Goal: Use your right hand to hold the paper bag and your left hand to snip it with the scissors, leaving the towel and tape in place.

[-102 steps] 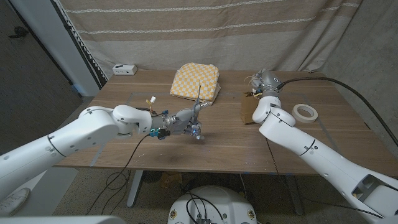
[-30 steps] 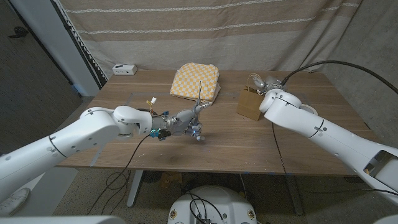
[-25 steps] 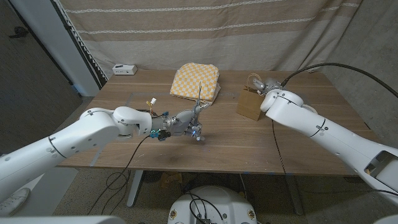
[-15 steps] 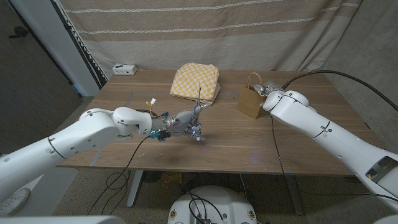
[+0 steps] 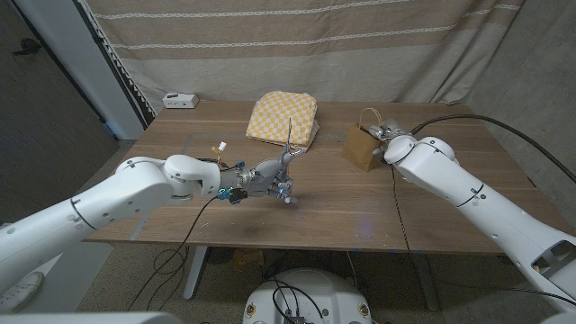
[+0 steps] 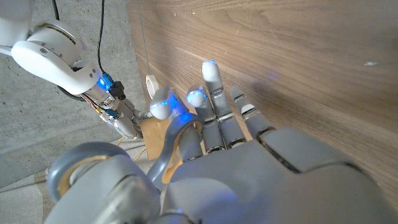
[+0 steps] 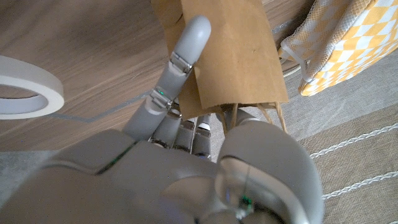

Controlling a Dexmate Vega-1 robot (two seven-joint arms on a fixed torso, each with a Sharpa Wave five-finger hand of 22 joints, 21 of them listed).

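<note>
Head view. I see the small brown paper bag point(image 5: 363, 147) with twine handles standing upright on the wooden table point(image 5: 324, 207), right of centre. My right hand point(image 5: 387, 135) is at the bag's far right top edge, mostly hidden behind my own forearm; from here I cannot tell how its fingers sit. My left hand point(image 5: 274, 178) hovers over the table's middle, gripping the slim metal scissors point(image 5: 288, 137) with the blades pointing up and away toward the yellow-and-white checked folded towel point(image 5: 283, 117) at the table's back. The scissor handles are lost inside the fingers. A small white box point(image 5: 181, 100) sits at the far left corner.

Left wrist view. My left hand point(image 6: 205, 155) shows its palm side, fingers curled around the scissors' grey handle point(image 6: 171, 146), fingertips glowing blue. Beyond them I make out the paper bag point(image 6: 155, 129), partly covered by those fingers, the white roll of tape point(image 6: 150, 82) just behind it, and my right arm point(image 6: 56, 53).

Right wrist view. My right hand point(image 7: 186, 143) pinches the paper bag point(image 7: 230, 56) at its top edge near the handles: one finger lies stretched along the bag's side, the thumb on the other face. The white tape roll point(image 7: 28, 87) is cut off at the frame edge; the towel point(image 7: 336, 43) is only partly seen.
</note>
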